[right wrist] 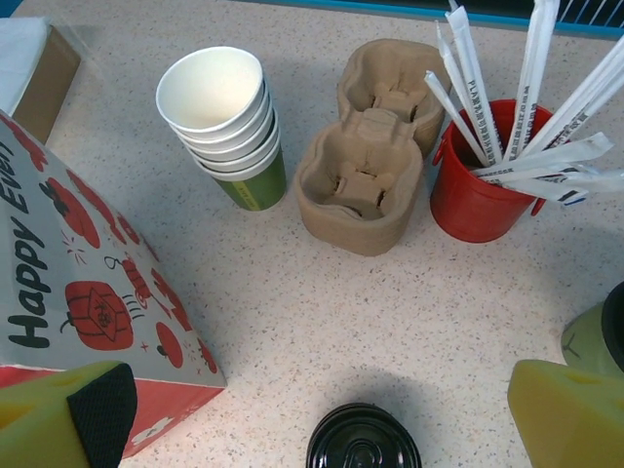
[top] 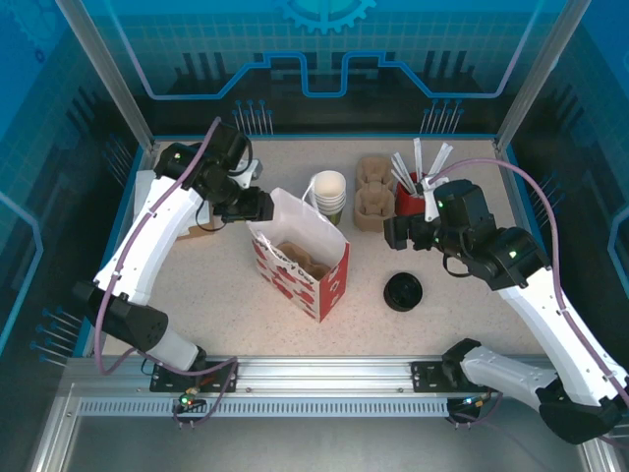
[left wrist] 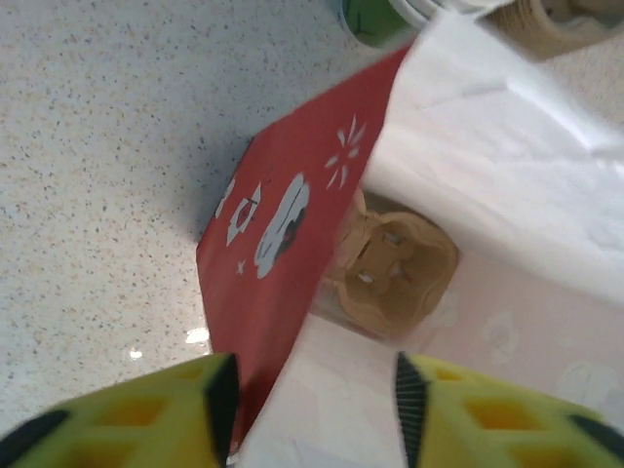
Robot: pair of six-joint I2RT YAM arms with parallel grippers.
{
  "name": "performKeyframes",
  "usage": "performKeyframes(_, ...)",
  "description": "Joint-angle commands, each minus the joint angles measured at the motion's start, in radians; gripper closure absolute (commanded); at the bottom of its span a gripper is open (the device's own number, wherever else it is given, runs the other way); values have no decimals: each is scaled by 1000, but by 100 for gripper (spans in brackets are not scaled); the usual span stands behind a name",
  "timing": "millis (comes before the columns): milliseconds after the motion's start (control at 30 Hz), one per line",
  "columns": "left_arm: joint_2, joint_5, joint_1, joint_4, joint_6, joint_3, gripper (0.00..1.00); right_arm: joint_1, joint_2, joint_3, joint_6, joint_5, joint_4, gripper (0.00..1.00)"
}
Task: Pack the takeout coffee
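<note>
While my left hand (left wrist: 314, 395) hangs over the back-left rim of the paper bag (top: 313, 280), its fingers stand apart and clamp nothing; the bag's red wall and white lining show in the gap. On the bag's floor lies one brown cup carrier (left wrist: 395, 278).

My right hand (right wrist: 322, 395) is to the right of the bag, high over the desk (right wrist: 322, 312), fingers spread wide and gripping nothing. The stack of black lids (right wrist: 363, 444) sits under that gap.

Takeout coffee (right wrist: 588, 343): a yellow-green wall with a black top, just beyond my right hand on the side away from the bag. The frame edge cuts it off, so I cannot tell if it touches.

Behind the bag is the stack of lidless cups (right wrist: 229, 117). The empty carriers (right wrist: 366, 185) and the red bucket (right wrist: 478, 195) of wrapped straws (right wrist: 534, 68) stand farther right.
</note>
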Motion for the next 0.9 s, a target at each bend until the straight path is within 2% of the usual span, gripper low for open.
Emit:
performKeyframes(0, 0, 11, 28, 33, 58, 15, 42, -16, 24, 60, -5, -46, 2, 0)
performKeyframes(100, 15, 11, 42, 34, 95, 4, 40, -13, 78, 141, 17, -107, -49, 3)
performKeyframes(267, 21, 30, 46, 71, 156, -42, 51, 54, 202, 305, 49, -212, -147, 29)
performKeyframes(400, 12, 34, 46, 103, 209, -64, 61, 216, 321, 440, 54, -153, -204, 46)
performKeyframes(467, 7, 44, 46, 116, 230, -69, 67, 290, 384, 505, 59, -125, -223, 52)
performKeyframes(567, 12, 49, 46, 124, 245, -73, 77, 375, 490, 604, 67, -103, -254, 63)
performKeyframes(700, 13, 64, 46, 140, 247, -83, 86, 431, 622, 705, 71, -72, -297, 77)
performKeyframes(867, 12, 126, 44, 162, 249, -93, 93, 456, 739, 757, 59, -68, -312, 84)
